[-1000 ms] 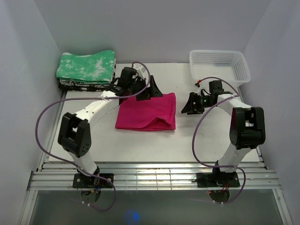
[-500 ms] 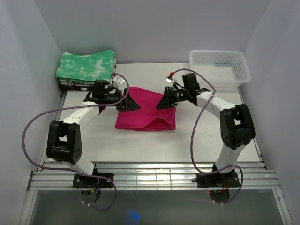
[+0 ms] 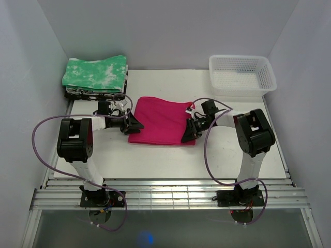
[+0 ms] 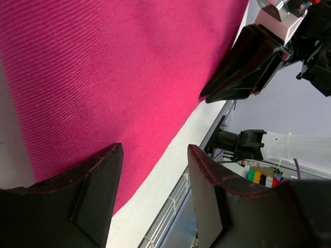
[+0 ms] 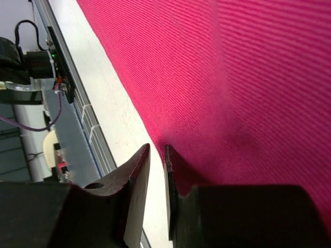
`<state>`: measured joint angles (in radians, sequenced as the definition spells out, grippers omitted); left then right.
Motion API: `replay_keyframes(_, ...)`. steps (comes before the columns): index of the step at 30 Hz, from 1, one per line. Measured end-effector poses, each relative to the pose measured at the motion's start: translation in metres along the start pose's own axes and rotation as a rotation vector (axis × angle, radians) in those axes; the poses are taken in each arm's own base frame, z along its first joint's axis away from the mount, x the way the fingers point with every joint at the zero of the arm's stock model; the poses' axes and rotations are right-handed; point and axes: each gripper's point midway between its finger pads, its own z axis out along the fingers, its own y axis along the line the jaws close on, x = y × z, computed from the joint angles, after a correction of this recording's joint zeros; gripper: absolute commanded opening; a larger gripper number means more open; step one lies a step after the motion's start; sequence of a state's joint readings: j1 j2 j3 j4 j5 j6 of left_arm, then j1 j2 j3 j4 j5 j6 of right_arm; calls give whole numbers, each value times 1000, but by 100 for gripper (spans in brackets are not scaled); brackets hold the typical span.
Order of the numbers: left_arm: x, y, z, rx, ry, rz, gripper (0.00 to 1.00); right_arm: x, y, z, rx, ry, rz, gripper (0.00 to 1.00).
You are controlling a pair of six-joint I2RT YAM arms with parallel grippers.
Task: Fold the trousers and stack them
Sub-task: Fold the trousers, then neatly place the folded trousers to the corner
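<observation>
- The trousers (image 3: 163, 119) lie folded into a flat rectangle in the middle of the table (image 3: 155, 155), well apart from the green-and-white cloth (image 3: 94, 74) at the far left corner.
- The left gripper (image 3: 135, 125) is at the near left corner. Its jaws stand apart, with the cloth edge between them, not clamped.
- The right gripper (image 3: 186, 136) is at the near right corner. Its jaws are almost together but do not pinch the edge yet.
- I judge the step is taking the 2 near corners.
- Next, the right jaws must close on the cloth.
</observation>
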<state>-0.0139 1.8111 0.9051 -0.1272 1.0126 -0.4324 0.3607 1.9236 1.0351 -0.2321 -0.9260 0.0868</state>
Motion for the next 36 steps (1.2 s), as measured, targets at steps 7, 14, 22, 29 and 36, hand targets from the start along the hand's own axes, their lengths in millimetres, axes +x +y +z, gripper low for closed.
replay_keyframes(7,-14,-26,-27,41,-54,64,98,-45,25,-26,120,-41,-266,53)
replay_keyframes(14,-75,-62,-128,-65,-386,227,98,-132,123,-20,328,-180,-835,50)
replay_keyframes(22,-86,-30,-207,-239,-585,202,98,-113,158,109,397,-26,-1080,50)
replay_keyframes(29,-70,19,-227,-201,-554,20,98,-82,131,187,488,105,-1154,47)
replay_keyframes(36,-62,25,-220,-157,-511,6,98,-68,125,208,508,138,-1181,47)
